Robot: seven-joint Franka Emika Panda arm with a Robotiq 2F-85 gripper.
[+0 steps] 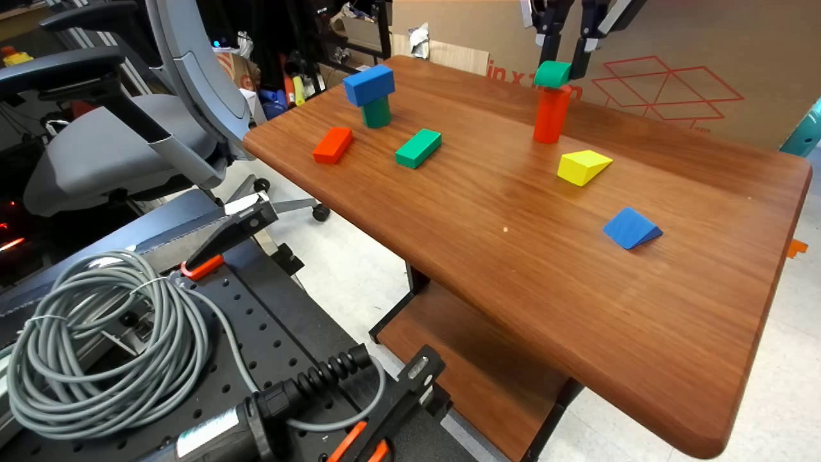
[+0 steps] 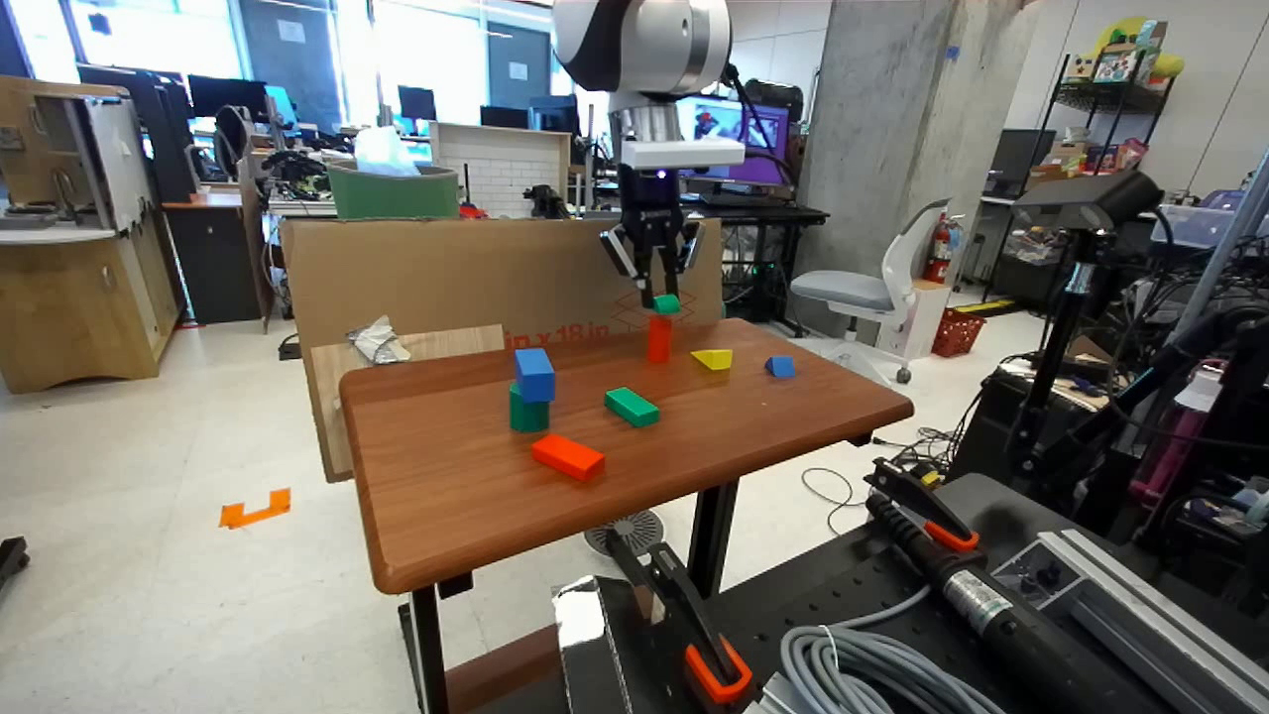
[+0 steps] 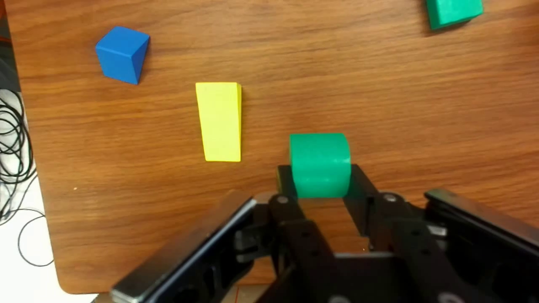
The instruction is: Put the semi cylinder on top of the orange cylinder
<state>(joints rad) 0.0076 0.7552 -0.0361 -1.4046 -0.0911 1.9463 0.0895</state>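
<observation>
The green semi cylinder (image 1: 553, 74) sits with its rounded side up, directly over the upright orange cylinder (image 1: 551, 115). In both exterior views its underside appears to meet the cylinder's top; whether it bears on it I cannot tell. It also shows here (image 2: 665, 304), over the orange cylinder (image 2: 659, 339). My gripper (image 1: 564, 67) points down above the cylinder, its fingers on either side of the semi cylinder. In the wrist view both pads touch the sides of the semi cylinder (image 3: 321, 162), so the gripper is shut on it. The orange cylinder is hidden beneath it there.
A yellow wedge (image 1: 582, 167) and a blue wedge (image 1: 632, 228) lie near the cylinder. A longer green block (image 1: 418, 148), a low orange-red block (image 1: 333, 145) and a blue block (image 1: 369, 85) on a dark green cylinder (image 1: 376, 113) stand farther off. Cardboard (image 2: 446, 278) stands behind the table.
</observation>
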